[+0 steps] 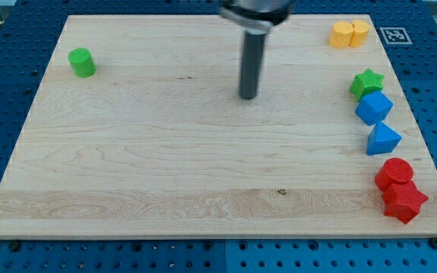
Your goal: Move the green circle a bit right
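The green circle [82,62] (a short green cylinder, standing on its flat end) sits near the top-left corner of the wooden board [165,167], alone, with bare wood all round it. To shift it a bit toward the view's right, the push has to come from its left face, so I judge the step in hand to be the approach: my tip [248,96] should travel round the circle, passing above or below it rather than straight at it, settle just to its left at mid-height of the block, and then slide right in a short, slow stroke through the block's centre line. An off-centre contact would likely make the round block roll aside, and a long stroke would overshoot what the task calls a bit.

Seen from the green circle, my tip is well apart to the right and slightly lower in the view, moving over open wood near the board's upper middle and touching no block. There is nothing to open or close here: the arm ends in a plain dark rod, holding nothing.

Far right of the green circle, along the board's right edge, lie the yellow blocks [349,33], then a green star [366,81], a blue cube [373,108], a blue triangle [383,139], a red circle [394,172] and a red star [404,202], none near the intended path.
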